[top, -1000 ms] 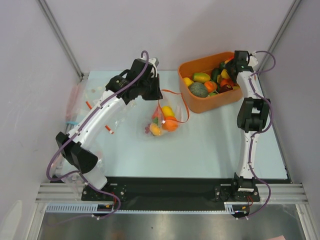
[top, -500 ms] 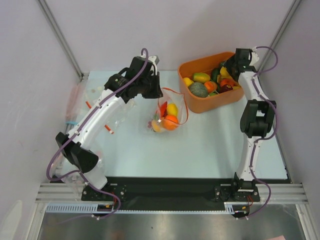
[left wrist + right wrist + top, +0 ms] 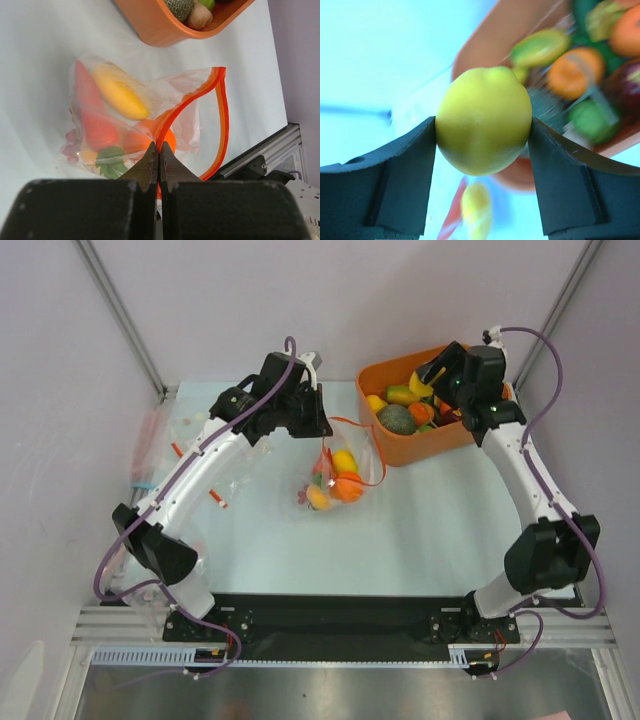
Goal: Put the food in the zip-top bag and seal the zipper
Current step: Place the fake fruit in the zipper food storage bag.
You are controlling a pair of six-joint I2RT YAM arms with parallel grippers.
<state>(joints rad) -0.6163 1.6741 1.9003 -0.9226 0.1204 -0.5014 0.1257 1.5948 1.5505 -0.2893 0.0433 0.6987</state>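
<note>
The clear zip-top bag (image 3: 336,480) hangs mouth-up from my left gripper (image 3: 322,430), which is shut on its red-orange zipper (image 3: 221,112) near one end. In the left wrist view the bag (image 3: 120,115) holds a yellow mango (image 3: 120,92), a red chili, an orange and purple grapes (image 3: 70,145). Its mouth gapes open. My right gripper (image 3: 428,378) is shut on a round yellow fruit (image 3: 484,120) and holds it above the left part of the orange tub (image 3: 385,445). In the right wrist view the bag shows blurred below the fruit (image 3: 476,212).
The orange tub (image 3: 490,35) at the back right holds several more toy foods. Spare clear bags (image 3: 150,440) and small red pieces (image 3: 218,500) lie along the left side. Metal frame posts rise at both back corners.
My right arm rose from the tub's far right corner and swung left with the yellow fruit in its jaws. My left gripper has held the bag and shifted it slightly right.
</note>
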